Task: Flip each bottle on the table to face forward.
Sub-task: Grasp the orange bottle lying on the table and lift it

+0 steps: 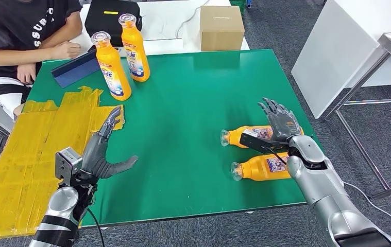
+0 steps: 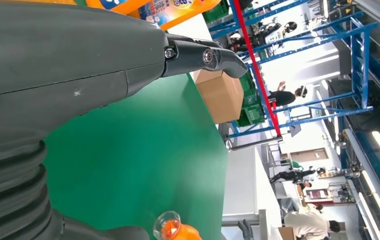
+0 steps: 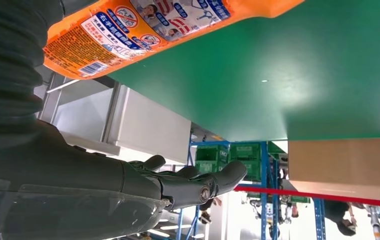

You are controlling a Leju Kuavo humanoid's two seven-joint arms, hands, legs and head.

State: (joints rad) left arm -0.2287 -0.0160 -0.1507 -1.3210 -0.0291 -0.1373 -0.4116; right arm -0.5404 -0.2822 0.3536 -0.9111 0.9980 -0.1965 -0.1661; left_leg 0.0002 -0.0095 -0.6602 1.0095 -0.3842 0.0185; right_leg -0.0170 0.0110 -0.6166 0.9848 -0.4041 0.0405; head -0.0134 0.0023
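Bottles standing upright (image 1: 113,67) at the tabletop's (image 1: 193,103) far left look done; left hand (image 1: 103,152) hovers open, empty. Two lying bottles (image 1: 262,167) remain at right, beside the right hand (image 1: 281,123), open above them, holding nothing. Next, I judge: grasp one and stand it.

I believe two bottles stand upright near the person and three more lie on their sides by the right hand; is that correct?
Not quite: only two bottles lie on their sides by the right hand, one partly under it and another nearer the robot. The head view shows this. The two upright bottles do stand near the person.
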